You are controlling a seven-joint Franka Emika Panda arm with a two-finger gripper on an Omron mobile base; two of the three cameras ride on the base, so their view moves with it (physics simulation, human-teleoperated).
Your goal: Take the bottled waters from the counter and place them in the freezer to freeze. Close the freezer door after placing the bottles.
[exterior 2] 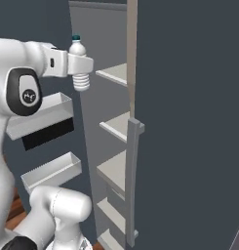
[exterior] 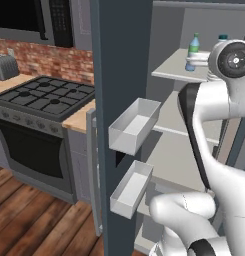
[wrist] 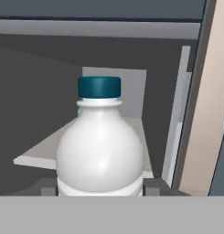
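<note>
Hand view: claw pinches whitish bottle, blue cap up, upright, in front of freezer shelf. Blue-tinted bottle stands on that shelf, just beyond. Freezer door open, beside stove and countertop.

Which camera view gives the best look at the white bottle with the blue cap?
The hand view: the white bottle is large, centred and upright, with the cap clear. The right base view shows it small, shut in the claw. In the left base view, the arm hides almost all of it; its cap peeks out.
</note>
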